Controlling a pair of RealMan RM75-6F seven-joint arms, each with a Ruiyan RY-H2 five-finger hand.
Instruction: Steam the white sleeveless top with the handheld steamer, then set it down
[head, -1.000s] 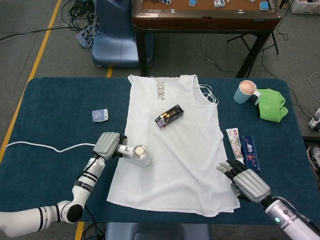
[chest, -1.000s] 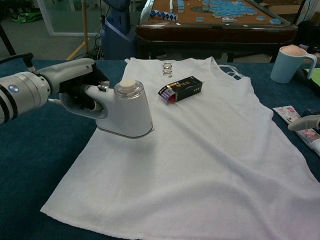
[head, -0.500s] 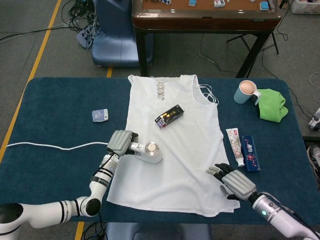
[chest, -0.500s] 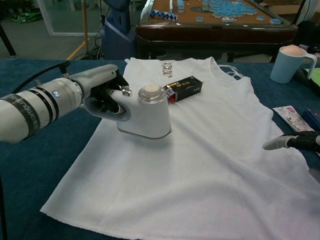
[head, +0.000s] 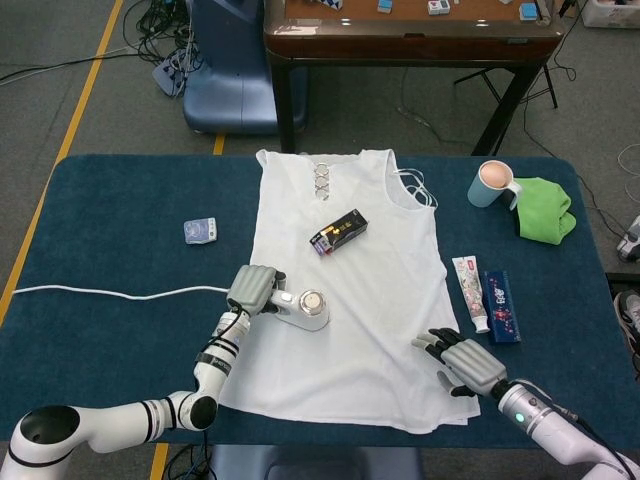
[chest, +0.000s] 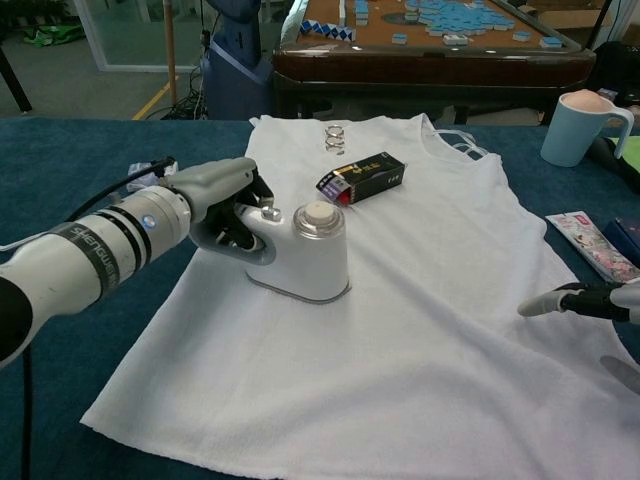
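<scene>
White steamer (chest: 305, 250) gripped by left hand (chest: 222, 200) on top (chest: 420, 300).

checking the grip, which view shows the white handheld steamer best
Chest view: the white handheld steamer shows left of centre, its handle gripped by the left hand. Head view shows only its top, small, from above.

The white sleeveless top (head: 350, 300) lies flat, straps toward twelve o'clock, hem toward six. The white handheld steamer (chest: 305, 255) stands base-down on the top's nine o'clock side, handle pointing toward nine.
</scene>
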